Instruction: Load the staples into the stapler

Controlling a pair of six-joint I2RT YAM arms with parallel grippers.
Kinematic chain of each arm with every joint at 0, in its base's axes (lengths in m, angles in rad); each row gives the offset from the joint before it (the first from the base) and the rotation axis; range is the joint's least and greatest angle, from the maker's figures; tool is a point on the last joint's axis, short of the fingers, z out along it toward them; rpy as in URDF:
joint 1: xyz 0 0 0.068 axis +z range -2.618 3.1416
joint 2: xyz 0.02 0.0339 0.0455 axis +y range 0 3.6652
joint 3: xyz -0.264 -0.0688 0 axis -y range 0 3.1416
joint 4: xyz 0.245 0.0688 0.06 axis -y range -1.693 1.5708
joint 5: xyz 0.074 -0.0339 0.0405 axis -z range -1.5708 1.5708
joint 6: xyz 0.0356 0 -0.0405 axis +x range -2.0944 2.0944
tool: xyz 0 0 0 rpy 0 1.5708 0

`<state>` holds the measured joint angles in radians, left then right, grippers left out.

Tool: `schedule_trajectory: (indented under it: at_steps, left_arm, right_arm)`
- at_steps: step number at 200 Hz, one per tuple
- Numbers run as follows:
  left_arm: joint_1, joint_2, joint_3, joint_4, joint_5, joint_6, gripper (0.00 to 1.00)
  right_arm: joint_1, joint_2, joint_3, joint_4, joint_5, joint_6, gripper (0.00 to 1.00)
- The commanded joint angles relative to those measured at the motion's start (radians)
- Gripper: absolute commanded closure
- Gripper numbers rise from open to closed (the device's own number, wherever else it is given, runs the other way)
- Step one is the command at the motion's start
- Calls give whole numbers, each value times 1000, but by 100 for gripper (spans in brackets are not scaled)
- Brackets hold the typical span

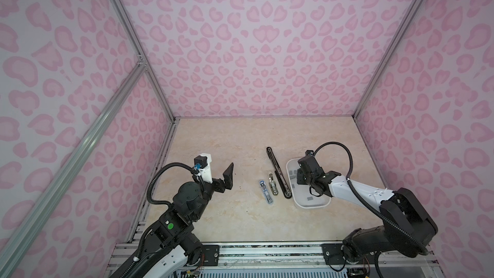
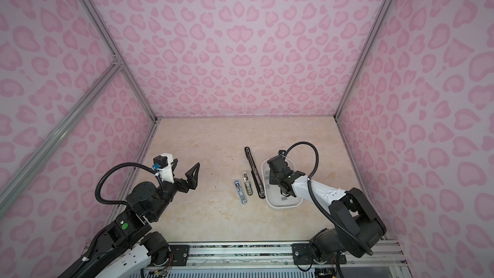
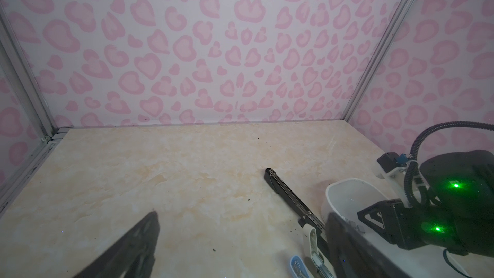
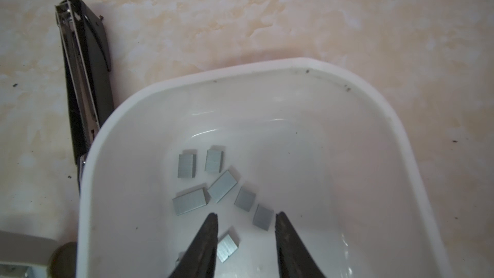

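Several grey staples (image 4: 189,200) lie loose in a white tray (image 4: 240,69) at the right of the table (image 1: 213,209). My right gripper (image 4: 246,216) hangs inside the tray, open, with one tilted strip (image 4: 226,247) lying between its fingers, close to one of them; whether they touch I cannot tell. A long black stapler (image 1: 278,172) lies opened flat along the tray's left side. Left of it lie a small beige stapler (image 1: 273,185) and a small blue stapler (image 1: 266,192), both opened. My left gripper (image 2: 185,168) hovers wide open over the table's left part, empty.
Pink patterned walls close the table in on three sides, with aluminium posts (image 1: 374,76) in the corners. A metal rail (image 1: 267,252) runs along the front edge. The right arm (image 1: 361,191) reaches over the tray's right side.
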<state>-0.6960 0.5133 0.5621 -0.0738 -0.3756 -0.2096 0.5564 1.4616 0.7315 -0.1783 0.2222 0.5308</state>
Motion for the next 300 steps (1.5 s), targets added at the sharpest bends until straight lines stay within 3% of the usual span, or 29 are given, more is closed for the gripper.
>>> schedule_trajectory:
  at_steps: [1, 73, 300]
  left_arm:
    - [0, 12, 0, 40, -40, 3, 3]
    - [0, 44, -5, 51, -70, 8, 3]
    - [0, 39, -11, 62, -68, 7, 3]
  right_arm:
    - [2, 40, 19, 33, -28, -9, 65]
    - [51, 129, 38, 104, -52, 41, 72]
    - [23, 195, 30, 125, 41, 72, 69]
